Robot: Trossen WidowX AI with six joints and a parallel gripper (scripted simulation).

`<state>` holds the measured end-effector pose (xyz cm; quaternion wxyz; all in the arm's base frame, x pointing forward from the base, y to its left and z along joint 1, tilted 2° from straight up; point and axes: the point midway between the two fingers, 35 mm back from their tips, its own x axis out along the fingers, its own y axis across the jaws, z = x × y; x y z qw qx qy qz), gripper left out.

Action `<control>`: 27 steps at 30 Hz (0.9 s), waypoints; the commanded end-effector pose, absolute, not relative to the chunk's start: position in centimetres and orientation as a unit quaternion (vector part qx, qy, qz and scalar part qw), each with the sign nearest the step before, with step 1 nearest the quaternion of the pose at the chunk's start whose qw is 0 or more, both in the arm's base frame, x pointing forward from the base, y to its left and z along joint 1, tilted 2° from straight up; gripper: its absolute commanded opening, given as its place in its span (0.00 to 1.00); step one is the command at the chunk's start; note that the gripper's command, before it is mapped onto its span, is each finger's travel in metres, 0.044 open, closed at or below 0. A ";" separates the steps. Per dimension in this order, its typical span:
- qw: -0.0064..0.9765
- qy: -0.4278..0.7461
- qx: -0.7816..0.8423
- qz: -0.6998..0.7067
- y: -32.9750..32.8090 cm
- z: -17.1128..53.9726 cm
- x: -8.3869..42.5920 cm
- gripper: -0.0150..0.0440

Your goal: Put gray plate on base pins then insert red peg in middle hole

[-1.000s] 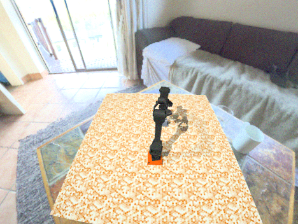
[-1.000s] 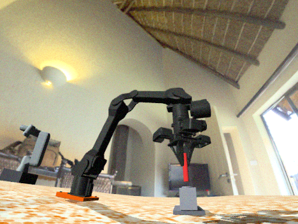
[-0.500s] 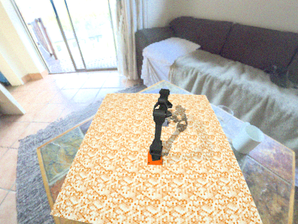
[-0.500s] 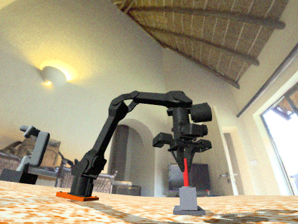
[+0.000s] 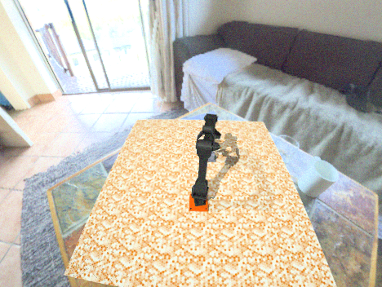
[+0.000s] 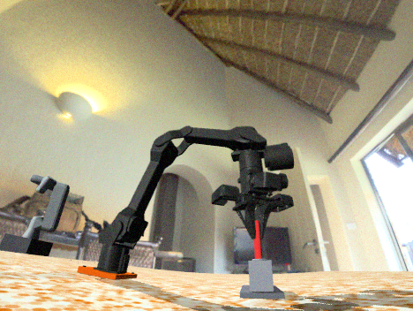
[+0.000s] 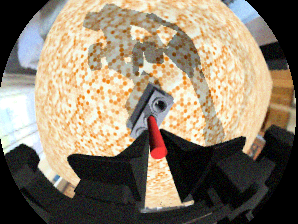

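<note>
Pointing straight down, the pincer (image 6: 259,236) (image 7: 153,132) grips the upright red peg (image 6: 258,243) (image 7: 156,140), whose lower end meets the gray block (image 6: 261,276) (image 7: 159,111) directly beneath the fingertips.

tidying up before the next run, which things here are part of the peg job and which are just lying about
Part of the job:
- red peg
- gray plate
- base
- gripper

Just lying about:
- white cup
- white cushion
</note>
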<state>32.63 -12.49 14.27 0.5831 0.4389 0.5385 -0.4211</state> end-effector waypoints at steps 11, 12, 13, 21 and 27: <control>0.583 0.539 0.439 -0.421 -12.5 14.0 32.6 0.25; 0.583 0.539 0.439 -0.421 -12.5 14.0 32.6 0.25; 0.583 0.539 0.439 -0.421 -12.5 14.0 32.6 0.25; 0.583 0.539 0.439 -0.421 -12.5 14.1 32.6 0.25; 0.583 0.539 0.439 -0.421 -12.5 14.1 32.6 0.48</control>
